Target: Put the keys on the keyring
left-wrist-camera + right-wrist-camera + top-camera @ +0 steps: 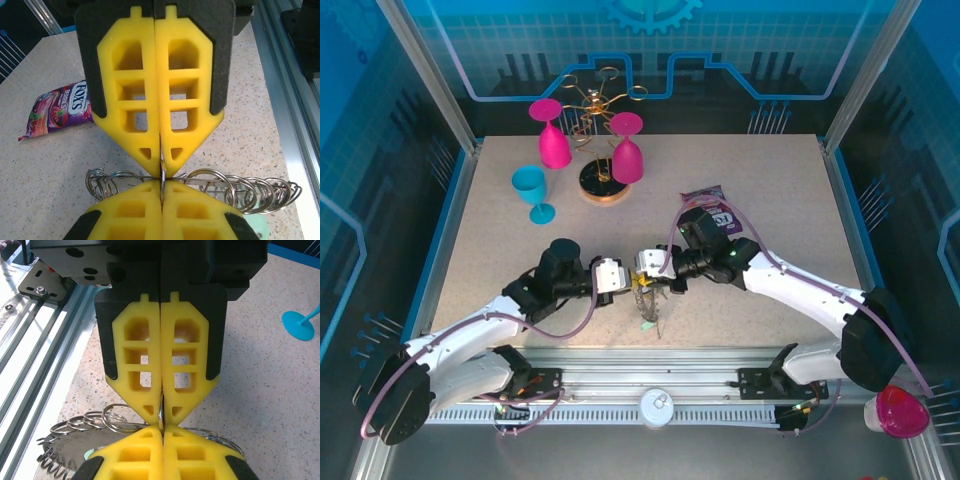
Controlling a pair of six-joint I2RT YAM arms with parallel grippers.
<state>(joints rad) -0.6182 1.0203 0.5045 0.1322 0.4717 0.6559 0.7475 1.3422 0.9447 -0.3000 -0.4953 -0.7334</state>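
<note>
Keyring point(240, 192) in left pincer point(162, 184), right pincer point(162, 429); FOX'S packet point(57, 110), perhaps berries.

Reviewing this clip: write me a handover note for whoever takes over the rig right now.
Left gripper: shut, tip to tip with the right one, at the keyring's rim.
Right gripper: shut at the same spot. A thin metal sliver sits between the fingers; loop or key, I cannot tell.
Keyring: held over the near middle of the table.
Keys: one pale green tag by the ring; threaded or not is unclear.
Done: nothing confirmed.
Left: check that key, then thread any others.
</note>
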